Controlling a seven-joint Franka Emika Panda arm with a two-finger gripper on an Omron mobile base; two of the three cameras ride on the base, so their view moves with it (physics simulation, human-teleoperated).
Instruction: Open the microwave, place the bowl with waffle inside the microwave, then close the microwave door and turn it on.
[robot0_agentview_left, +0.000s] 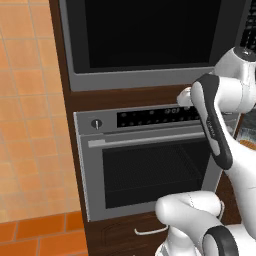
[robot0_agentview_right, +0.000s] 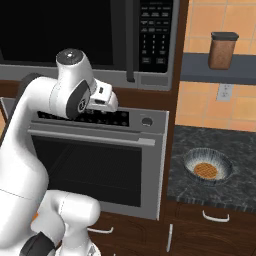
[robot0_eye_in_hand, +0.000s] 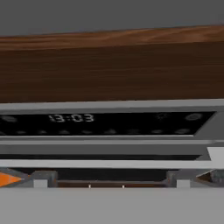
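Observation:
The microwave (robot0_agentview_left: 145, 75) is built in above the oven, and its black glass door (robot0_agentview_right: 50, 30) is shut. On the door's right side runs the black vertical handle (robot0_agentview_right: 131, 40), with the button panel (robot0_agentview_right: 156, 35) beside it. The bowl (robot0_agentview_right: 218, 161) holding a round waffle (robot0_agentview_right: 205, 170) rests on the dark counter to the right. My gripper (robot0_agentview_right: 111, 102) hovers in front of the oven's display strip, below the microwave and well left of the bowl. In the hand view its fingertips (robot0_eye_in_hand: 43, 178) stand far apart, open and holding nothing.
The grey oven (robot0_agentview_left: 150, 170) with its display strip (robot0_eye_in_hand: 109, 122) and horizontal handle sits right under the microwave. A brown jar (robot0_agentview_right: 223, 50) stands on a shelf above the dark stone counter (robot0_agentview_right: 240, 145). Drawers with white pulls lie below.

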